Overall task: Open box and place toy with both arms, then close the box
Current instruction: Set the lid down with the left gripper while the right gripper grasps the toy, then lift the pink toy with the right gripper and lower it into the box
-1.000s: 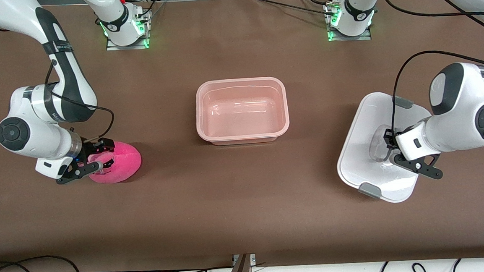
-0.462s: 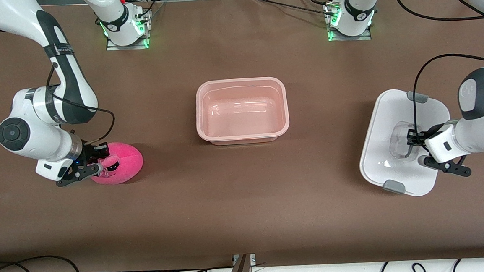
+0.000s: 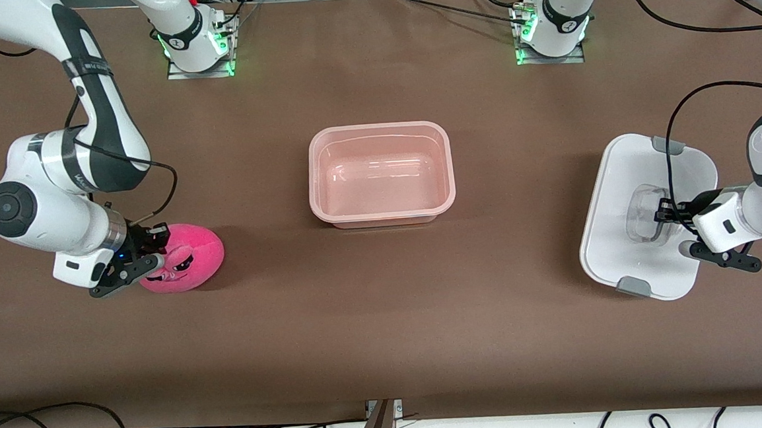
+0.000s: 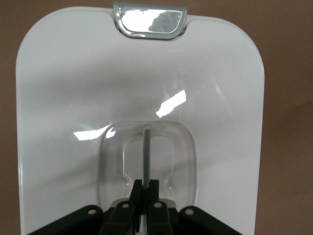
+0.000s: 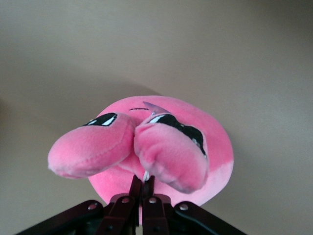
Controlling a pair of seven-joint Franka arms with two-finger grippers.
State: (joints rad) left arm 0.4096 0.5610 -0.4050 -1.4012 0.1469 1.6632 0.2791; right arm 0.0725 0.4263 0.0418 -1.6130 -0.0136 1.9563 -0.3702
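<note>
Since a second ago the right gripper (image 3: 147,257) has pinched shut on the pink plush toy (image 3: 185,257), while the left gripper (image 3: 660,214), clamped on the white lid's (image 3: 624,179) handle, carried it outward; lift toy straight up, then cross to the open tub (image 3: 380,174) mid-table.

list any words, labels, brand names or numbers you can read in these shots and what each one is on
None can be read with confidence.
Right arm: a dark marking on the white forearm beside the black joint, too small to read.
Arm bases: small round marks, too small to read.
Lid, box and toy: no text shows.
</note>
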